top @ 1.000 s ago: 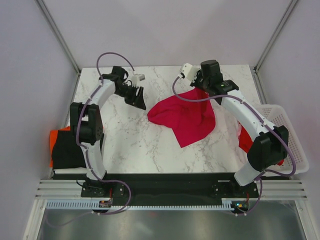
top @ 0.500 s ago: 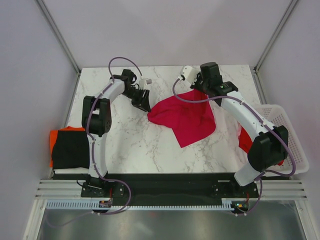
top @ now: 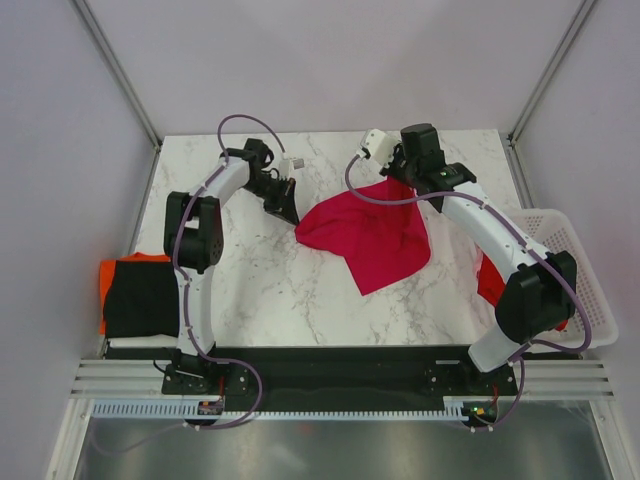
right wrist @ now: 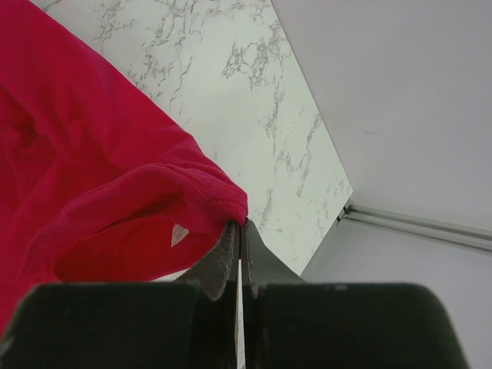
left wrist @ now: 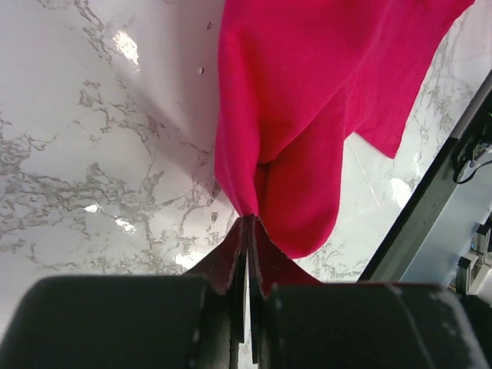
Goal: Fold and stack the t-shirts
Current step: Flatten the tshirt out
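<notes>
A crimson-pink t-shirt (top: 372, 238) lies crumpled on the marble table (top: 260, 280), its back edge lifted. My right gripper (top: 402, 182) is shut on that raised edge; in the right wrist view the stitched hem (right wrist: 211, 188) is pinched at the tips of the right gripper (right wrist: 240, 224). My left gripper (top: 292, 213) is at the shirt's left corner. Seen from the left wrist, the left gripper (left wrist: 248, 220) is shut, and the t-shirt (left wrist: 307, 100) gathers to a point between its tips.
A folded black t-shirt (top: 140, 298) lies on an orange one (top: 108, 270) at the table's left edge. A white lattice basket (top: 585, 290) at the right holds a red t-shirt (top: 490, 280). Frame posts and walls stand behind the table.
My left gripper moved right to the shirt's left corner and shut on it. The right gripper has stayed shut on the raised edge.
</notes>
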`<state>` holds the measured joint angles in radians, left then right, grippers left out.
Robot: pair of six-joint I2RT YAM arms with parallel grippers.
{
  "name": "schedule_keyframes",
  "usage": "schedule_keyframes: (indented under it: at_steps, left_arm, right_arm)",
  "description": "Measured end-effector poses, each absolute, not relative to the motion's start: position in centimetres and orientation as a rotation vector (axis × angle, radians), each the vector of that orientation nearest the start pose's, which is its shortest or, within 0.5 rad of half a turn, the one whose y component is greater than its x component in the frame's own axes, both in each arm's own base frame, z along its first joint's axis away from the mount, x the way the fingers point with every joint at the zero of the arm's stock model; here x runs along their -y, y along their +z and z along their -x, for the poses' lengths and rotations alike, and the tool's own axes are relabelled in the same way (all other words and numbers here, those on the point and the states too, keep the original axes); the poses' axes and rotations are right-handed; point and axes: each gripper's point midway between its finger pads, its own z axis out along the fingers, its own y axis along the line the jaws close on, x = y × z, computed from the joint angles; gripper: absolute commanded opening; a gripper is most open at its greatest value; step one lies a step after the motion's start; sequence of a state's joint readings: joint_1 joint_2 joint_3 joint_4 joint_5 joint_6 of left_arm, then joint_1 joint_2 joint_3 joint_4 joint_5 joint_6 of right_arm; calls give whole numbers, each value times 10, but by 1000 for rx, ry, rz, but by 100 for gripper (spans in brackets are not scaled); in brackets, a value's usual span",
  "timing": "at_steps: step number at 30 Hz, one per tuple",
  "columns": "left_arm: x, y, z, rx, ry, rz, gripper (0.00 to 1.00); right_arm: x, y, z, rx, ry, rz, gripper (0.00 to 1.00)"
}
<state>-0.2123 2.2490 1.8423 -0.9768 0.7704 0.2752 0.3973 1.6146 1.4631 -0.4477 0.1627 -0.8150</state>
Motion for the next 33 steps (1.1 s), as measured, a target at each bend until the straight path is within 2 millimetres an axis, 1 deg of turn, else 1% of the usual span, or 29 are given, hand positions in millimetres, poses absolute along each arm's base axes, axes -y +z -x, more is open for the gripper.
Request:
schedule_keyframes:
  at_steps: [4, 6, 9, 11, 13, 14, 15, 17, 19, 20, 21, 22, 23, 24, 25, 26, 27, 28, 30, 33]
  left_arm:
    - [203, 70, -399, -2626, -1096, -768, 2]
    - [199, 74, -402, -2623, -1078, -773, 2]
    - [186, 91, -408, -2599, -1018, -784, 2]
    - [170, 120, -419, -2540, -939, -787, 2]
    - [152, 158, -430, -2450, -844, -790, 2]
    - [142, 186, -435, -2383, -779, -796, 2]
    - [133, 205, -436, -2340, -731, -795, 2]
    - [115, 254, -432, -2227, -622, -804, 2]
    - [104, 291, -416, -2141, -542, -825, 2]
    - [103, 305, -405, -2107, -516, -839, 6]
    - [102, 313, -394, -2085, -498, -854, 24]
    - [102, 315, -384, -2073, -490, -874, 34]
    - [104, 312, -374, -2074, -502, -895, 41]
    - [106, 306, -367, -2086, -521, -903, 55]
    - [110, 291, -361, -2119, -554, -918, 59]
    - [114, 278, -359, -2148, -594, -925, 61]
    - [119, 261, -359, -2187, -650, -930, 62]
    - [125, 244, -363, -2223, -706, -933, 64]
    - [136, 200, -377, -2316, -822, -918, 68]
    - [150, 132, -394, -2470, -979, -853, 70]
  right_arm:
    - [-127, 241, -454, -1848, -416, 1164, 0]
    - [-127, 243, -455, -1844, -421, 1156, 0]
    - [-124, 256, -459, -1832, -437, 1115, 0]
    - [-123, 271, -463, -1813, -436, 1063, 0]
    - [-120, 294, -464, -1790, -424, 986, 0]
    - [-118, 305, -463, -1777, -417, 953, 0]
    - [-116, 318, -460, -1757, -405, 919, 0]
    - [-112, 345, -450, -1716, -382, 859, 0]
    - [-108, 370, -433, -1677, -346, 808, 0]
    - [-107, 383, -423, -1655, -328, 788, 0]
    - [-106, 393, -414, -1635, -310, 778, 0]
    - [-105, 404, -403, -1613, -294, 765, 0]
    - [-104, 412, -394, -1592, -277, 754, 0]
    - [-103, 416, -388, -1582, -270, 746, 0]
    - [-101, 418, -381, -1574, -261, 739, 0]
    - [-101, 418, -377, -1573, -254, 736, 0]
    - [-101, 415, -376, -1579, -245, 740, 0]
    - [-103, 411, -377, -1586, -239, 746, 0]
    - [-107, 399, -384, -1618, -230, 763, 0]
    - [-112, 372, -396, -1687, -224, 798, 0]
